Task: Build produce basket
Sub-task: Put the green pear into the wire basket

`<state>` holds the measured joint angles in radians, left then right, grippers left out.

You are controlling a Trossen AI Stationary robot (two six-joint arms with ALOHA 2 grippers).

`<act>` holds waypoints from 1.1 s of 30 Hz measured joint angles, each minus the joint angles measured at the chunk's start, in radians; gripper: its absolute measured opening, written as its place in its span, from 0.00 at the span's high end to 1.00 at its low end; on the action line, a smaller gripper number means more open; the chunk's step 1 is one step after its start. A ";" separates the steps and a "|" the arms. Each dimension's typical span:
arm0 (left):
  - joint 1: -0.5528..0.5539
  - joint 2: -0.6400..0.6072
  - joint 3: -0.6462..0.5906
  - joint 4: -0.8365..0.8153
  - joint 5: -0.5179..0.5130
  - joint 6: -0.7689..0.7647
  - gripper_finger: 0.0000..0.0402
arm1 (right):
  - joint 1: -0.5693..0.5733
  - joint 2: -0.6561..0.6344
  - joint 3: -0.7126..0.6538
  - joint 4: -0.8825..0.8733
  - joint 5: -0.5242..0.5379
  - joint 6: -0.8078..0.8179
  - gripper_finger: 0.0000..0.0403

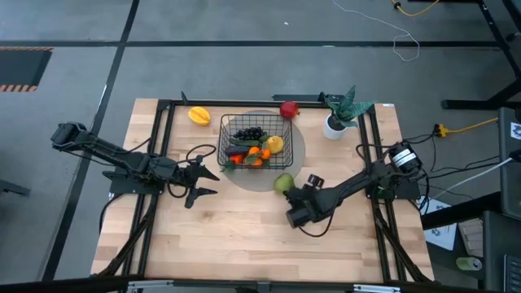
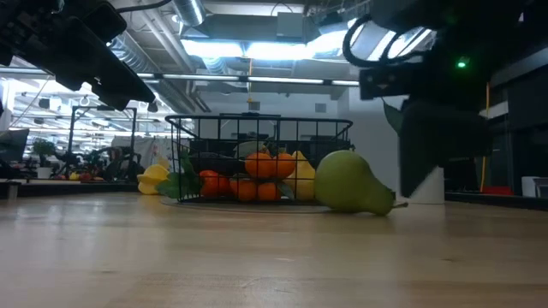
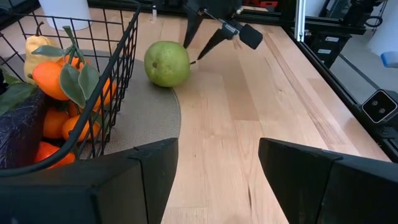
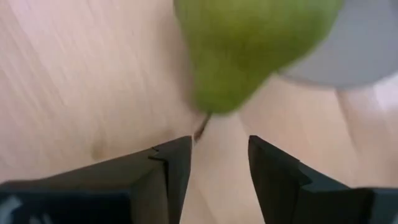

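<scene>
The black wire basket (image 1: 252,142) stands on a round grey mat (image 1: 295,146) and holds tangerines (image 3: 53,81), dark grapes (image 1: 248,133) and a yellow fruit (image 1: 275,145). A green pear (image 1: 282,182) lies on its side at the mat's near right edge, also seen in the low view (image 2: 353,182). My right gripper (image 4: 221,146) is open just above the table, its fingertips close behind the pear's narrow stem end (image 4: 214,99), touching nothing that I can see. My left gripper (image 1: 203,183) is open and empty, left of the basket's near corner.
A yellow fruit (image 1: 199,115) and a red fruit (image 1: 288,109) lie on the table beyond the basket. A white-potted green plant (image 1: 340,115) stands at the far right. Bare wood spreads toward the near edge (image 1: 244,244).
</scene>
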<state>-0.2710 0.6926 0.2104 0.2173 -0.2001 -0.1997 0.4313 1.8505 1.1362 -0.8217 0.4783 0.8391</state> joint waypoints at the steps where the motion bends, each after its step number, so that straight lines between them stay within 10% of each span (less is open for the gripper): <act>1: 0.000 0.000 0.000 0.000 0.000 0.000 0.47 | 0.000 -0.006 0.000 -0.020 -0.022 0.016 0.63; 14: 0.000 0.000 0.000 0.000 0.000 0.000 0.47 | 0.130 -0.259 -0.008 -0.306 0.156 0.328 0.63; 33: 0.000 0.000 0.000 0.000 -0.004 0.000 0.47 | 0.158 -0.328 -0.422 0.496 0.184 0.249 0.63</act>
<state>-0.2710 0.6929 0.2104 0.2177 -0.2044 -0.1997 0.5890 1.5226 0.7143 -0.3258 0.6628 1.0878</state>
